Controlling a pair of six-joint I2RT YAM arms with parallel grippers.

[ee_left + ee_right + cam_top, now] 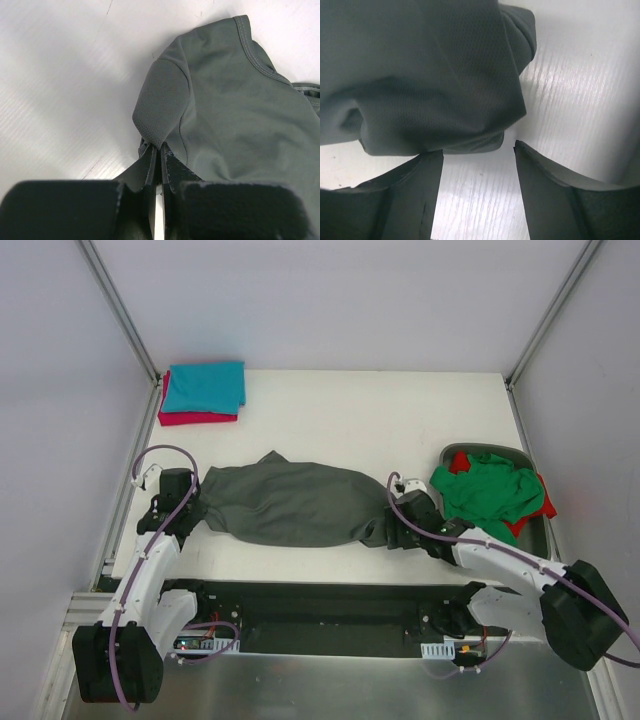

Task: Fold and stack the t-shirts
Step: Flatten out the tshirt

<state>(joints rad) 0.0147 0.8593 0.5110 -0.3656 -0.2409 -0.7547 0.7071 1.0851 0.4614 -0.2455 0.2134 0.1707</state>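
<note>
A dark grey t-shirt lies bunched lengthwise across the middle of the white table. My left gripper is at the shirt's left end, shut on a fold of its cloth. At the shirt's right end my right gripper stands open, its fingers either side of bare table just short of the shirt's edge. A folded teal t-shirt rests on a folded crimson-pink one at the back left. Green and red t-shirts sit crumpled in the tub.
The dark grey oval tub stands at the right edge of the table, close behind my right arm. Metal frame posts rise at the back corners. A black panel runs along the near edge between the arm bases.
</note>
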